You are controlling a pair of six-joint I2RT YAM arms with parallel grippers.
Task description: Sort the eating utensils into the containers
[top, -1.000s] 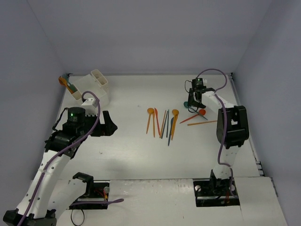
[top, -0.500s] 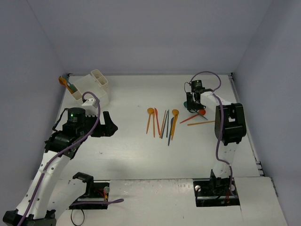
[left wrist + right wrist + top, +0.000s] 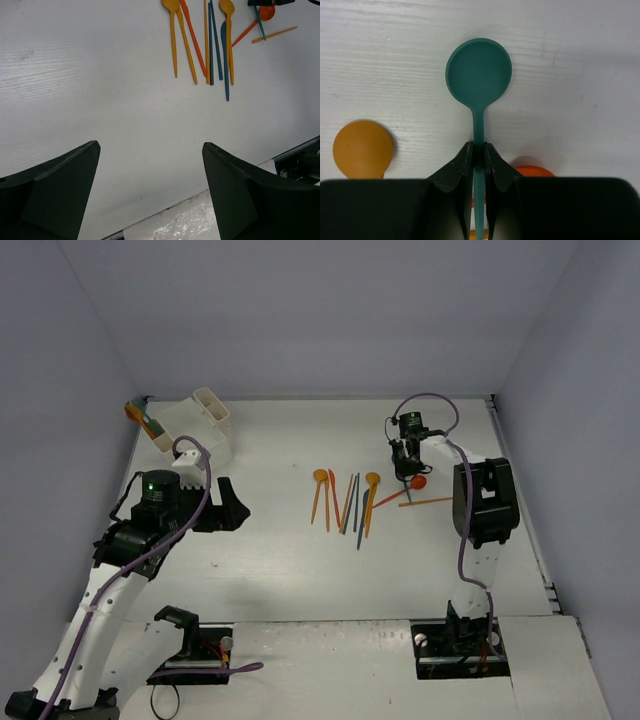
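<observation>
At the desk's (image 3: 270,570) far left, white bins (image 3: 175,420) hold orange and teal utensils (image 3: 140,418) poking out at their left end. Far right, the right claw (image 3: 478,150) pinches a teal spoon (image 3: 479,70) by its handle. The left claw (image 3: 150,145) gapes open near the bins. Loose utensils (image 3: 345,502) lie mid-desk.

No legible text or labels anywhere
</observation>
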